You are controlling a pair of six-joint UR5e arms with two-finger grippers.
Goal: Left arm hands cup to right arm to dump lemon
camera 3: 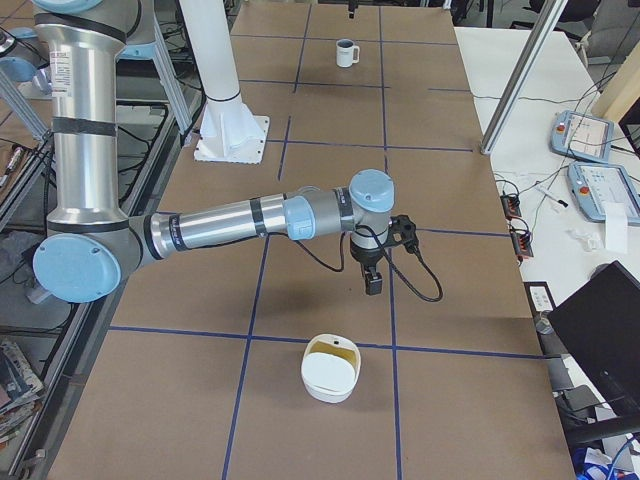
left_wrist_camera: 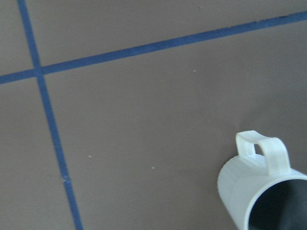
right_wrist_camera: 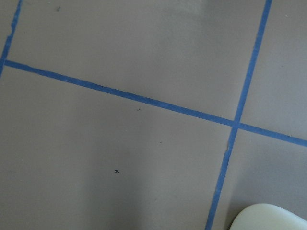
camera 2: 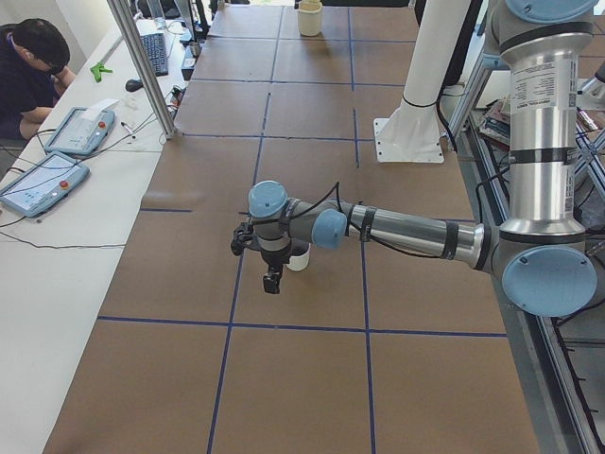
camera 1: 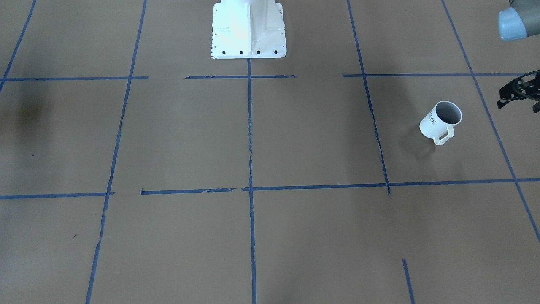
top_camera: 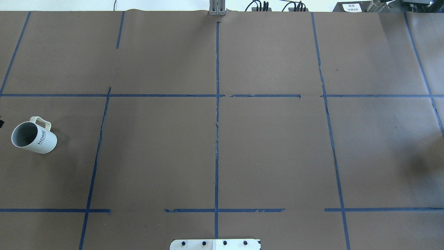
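The cup (top_camera: 34, 136) is a white mug with "HOME" on its side. It stands upright on the brown table at the robot's far left, also seen as the cup (camera 1: 441, 122), the cup (camera 2: 299, 255) and, far off, the cup (camera 3: 346, 52). Its grey inside shows no lemon; the lemon is hidden. My left gripper (camera 2: 272, 279) hangs just outside the cup, above the table; only a black part (camera 1: 521, 90) shows at the front view's edge, and it is open. The left wrist view has the cup (left_wrist_camera: 261, 191) at its lower right. My right gripper (camera 3: 372, 282) hovers over the table's other end; whether it is open cannot be told.
A white bowl (camera 3: 330, 368) sits near the right gripper, its rim showing as the bowl (right_wrist_camera: 271, 218). The white robot pedestal (camera 1: 249, 29) stands at mid-table. Blue tape lines grid the surface. A person (camera 2: 33, 66) sits at a side bench past a metal post (camera 2: 142, 66).
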